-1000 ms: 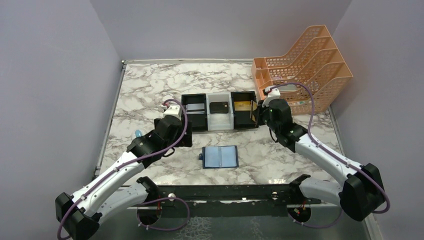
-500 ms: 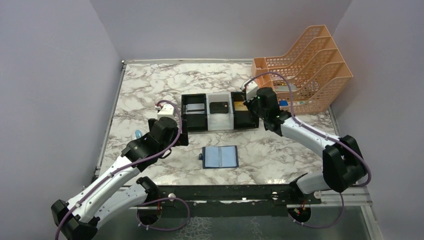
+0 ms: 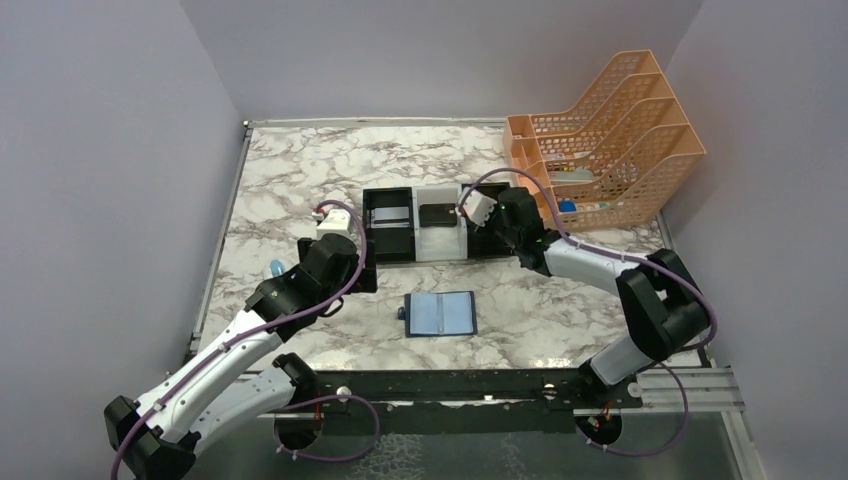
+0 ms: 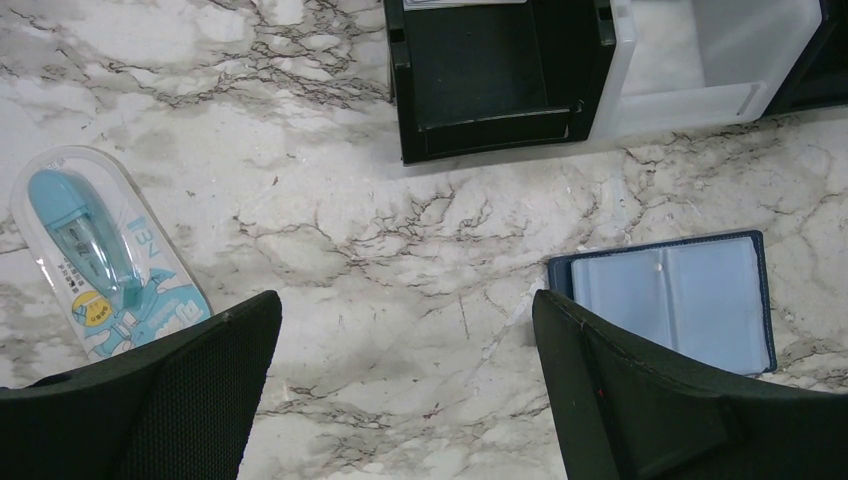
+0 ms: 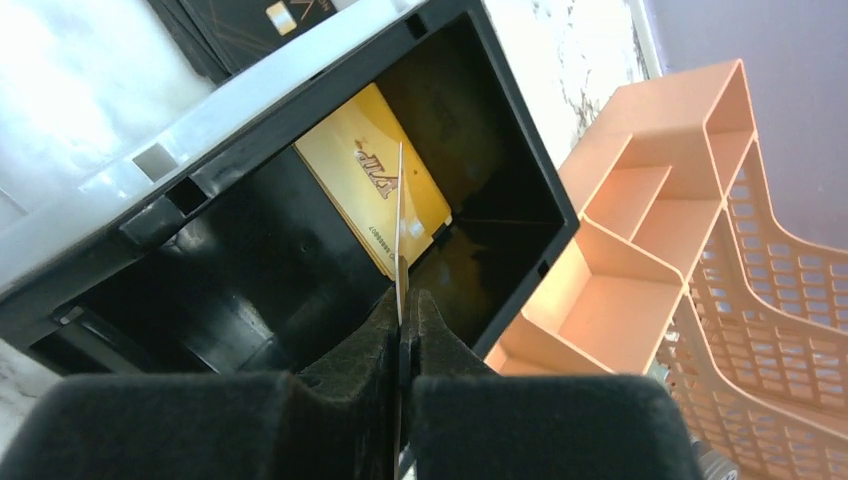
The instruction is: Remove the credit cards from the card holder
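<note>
Near table edge: the unloading step looks almost finished, with 1 card not yet set down.
Card holder (image 3: pixel 441 313) lies open flat on the marble table (image 3: pixel 290 180), its pockets apparently empty. Left gripper (image 4: pixel 407 305) hovers just left of it, jaws spread fully and holding nothing. Beyond, in a row of 3 trays, a grey card (image 3: pixel 390 215) and a black card (image 3: pixel 438 214) already lie in the left and middle ones. Right gripper (image 5: pixel 402 310) is clamped tight on 1 thin card (image 5: pixel 400 215), held edge-on above the gold card (image 5: pixel 375 190) in the right black tray (image 5: pixel 230 280). Judgement: the next move calls for lowering, tilting the card flat, then releasing.
</note>
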Motion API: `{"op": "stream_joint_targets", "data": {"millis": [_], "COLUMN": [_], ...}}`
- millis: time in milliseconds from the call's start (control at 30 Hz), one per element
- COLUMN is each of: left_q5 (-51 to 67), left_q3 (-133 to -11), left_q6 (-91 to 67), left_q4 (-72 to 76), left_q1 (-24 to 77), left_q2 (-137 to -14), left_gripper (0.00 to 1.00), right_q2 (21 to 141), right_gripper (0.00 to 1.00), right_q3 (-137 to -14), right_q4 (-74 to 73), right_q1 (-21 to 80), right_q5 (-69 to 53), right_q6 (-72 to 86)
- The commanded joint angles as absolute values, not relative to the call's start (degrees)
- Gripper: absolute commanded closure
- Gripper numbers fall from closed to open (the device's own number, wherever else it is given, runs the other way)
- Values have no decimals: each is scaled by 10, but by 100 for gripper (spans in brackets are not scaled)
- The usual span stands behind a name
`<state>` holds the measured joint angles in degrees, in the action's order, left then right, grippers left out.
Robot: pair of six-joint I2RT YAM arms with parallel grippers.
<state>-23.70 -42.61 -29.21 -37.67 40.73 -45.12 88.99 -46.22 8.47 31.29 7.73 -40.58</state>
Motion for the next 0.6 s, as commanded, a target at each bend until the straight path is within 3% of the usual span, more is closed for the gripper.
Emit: {"op": "stream_joint_targets", "data": {"millis": [0,567], "left_q5": [-252,-254], "left_q3": [-422,-422], "left_q6": [-293,-292], "left_q4": [-377,-377], "left_q1": [408,409], "left_q2": [-449,-454], "left_gripper": [1,1], "right_q2": [928,1010], "right_gripper": [99,97], "right_q3": [-469,-512], "right_q4": [117,201], "right_q1": [314,310], "right_q5": [85,72], "right_q6": [-482,-564]}}
